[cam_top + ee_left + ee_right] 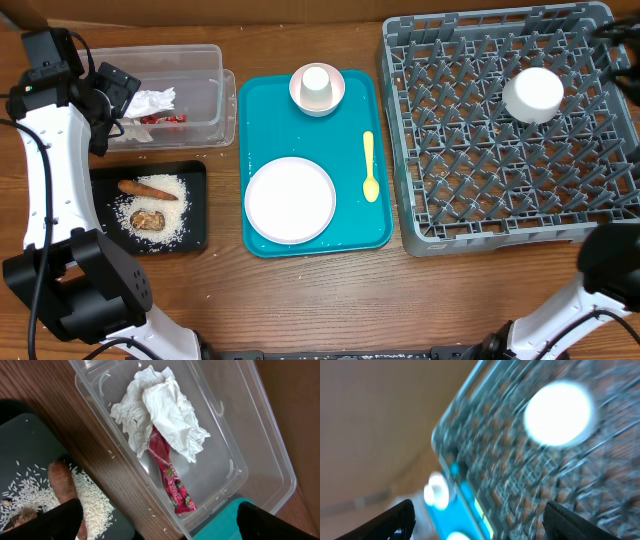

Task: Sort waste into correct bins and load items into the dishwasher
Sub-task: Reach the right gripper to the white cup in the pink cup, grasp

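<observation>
While the left tool [160,527] hangs spread wide above the clear tub [260,435], the crumpled napkin [160,410] and red wrapper [172,477] lie inside it. Carrot [147,188], brown lump [148,219] and rice [172,205] sit in the black tray [196,225]. Right tool [480,520] spread, holding nothing (view blurred). White bowl [533,94] rests in the grey rack [470,190]; plate [290,200], spoon [369,167] and cup [316,83] lie on the teal tray [262,120].

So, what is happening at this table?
Two robot arms are sorting things on a table. The left gripper hangs open over the tub, which holds the napkin and wrapper. Carrot, food lump and rice lie in the black tray. The right gripper is open over the rack, where a bowl sits. Plate, spoon, and the cup in the pink dish are on the teal tray, not yet loaded.
</observation>
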You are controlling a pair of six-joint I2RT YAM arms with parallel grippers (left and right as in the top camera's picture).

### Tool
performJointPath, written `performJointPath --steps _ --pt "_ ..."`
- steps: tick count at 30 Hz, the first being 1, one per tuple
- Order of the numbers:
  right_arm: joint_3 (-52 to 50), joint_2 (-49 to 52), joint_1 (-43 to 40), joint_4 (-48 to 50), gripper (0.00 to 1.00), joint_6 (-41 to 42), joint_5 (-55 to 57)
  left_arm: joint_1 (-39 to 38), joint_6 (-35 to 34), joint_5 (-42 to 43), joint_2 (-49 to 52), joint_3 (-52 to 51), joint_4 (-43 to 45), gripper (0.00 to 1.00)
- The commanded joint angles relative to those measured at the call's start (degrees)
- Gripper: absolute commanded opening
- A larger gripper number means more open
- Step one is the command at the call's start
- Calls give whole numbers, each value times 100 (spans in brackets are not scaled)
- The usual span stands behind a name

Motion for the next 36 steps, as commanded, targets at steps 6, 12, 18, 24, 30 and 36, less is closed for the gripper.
performJointPath --steps 6,12,18,24,30,36 --pt "-103 -57 2682 -503 86 -986 472 -20 -50 -17 9 52 4 100" --pt "-192 223 4677 -236 100 101 2483 -20 -50 -15 9 52 4 100" --pt "-192 590 5510 614 100 328 3185 -20 -50 -15 9 52 4 100" --pt "-192 1029 5641 2212 100 323 3362 -20 -50 -17 9 52 4 100" --pt "-192 1735 5630 3460 100 -149 3403 -20 -50 -17 9 52 4 100" --pt "-192 2402 5563 4105 100 -151 3720 -20 -50 -17 9 52 4 100"
